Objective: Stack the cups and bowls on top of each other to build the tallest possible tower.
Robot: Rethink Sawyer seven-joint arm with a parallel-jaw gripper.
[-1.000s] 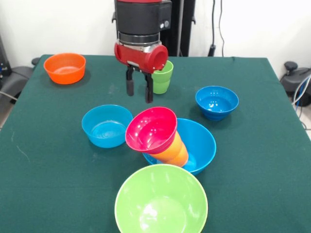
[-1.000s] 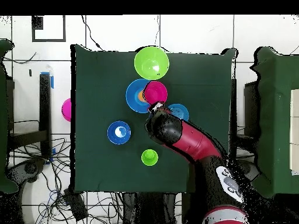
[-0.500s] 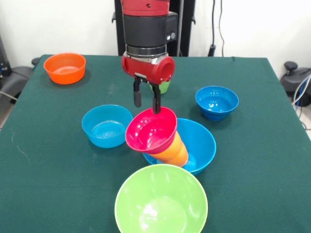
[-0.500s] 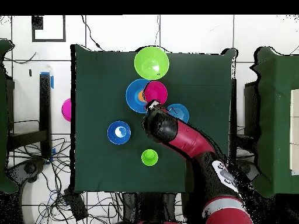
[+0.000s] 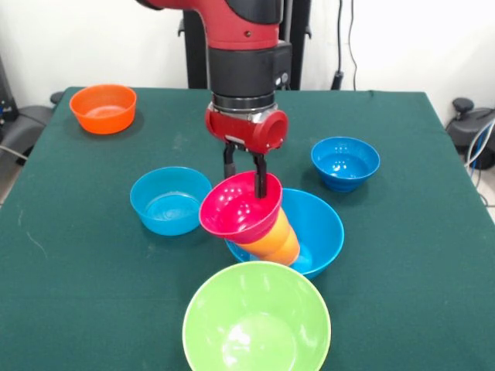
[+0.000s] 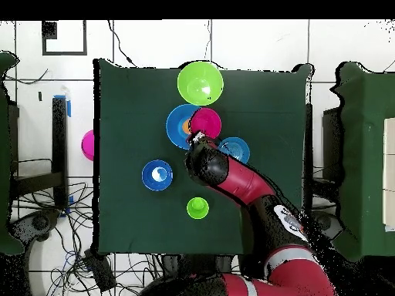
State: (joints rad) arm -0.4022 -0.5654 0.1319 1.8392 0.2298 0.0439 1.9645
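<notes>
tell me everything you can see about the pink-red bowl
The pink-red bowl is small, glossy, plastic-looking, with a flared rim and smooth inside. It is tilted, its mouth facing the front camera, capping the leaning orange-yellow cup, which lies in the large blue bowl. The hand is open, one finger inside the rim, one behind it.

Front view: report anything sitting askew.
The pink-red bowl sits tilted on the leaning orange-yellow cup inside the large blue bowl, its mouth facing up at a tilt, toward the front camera. The open gripper straddles its far rim.
</notes>
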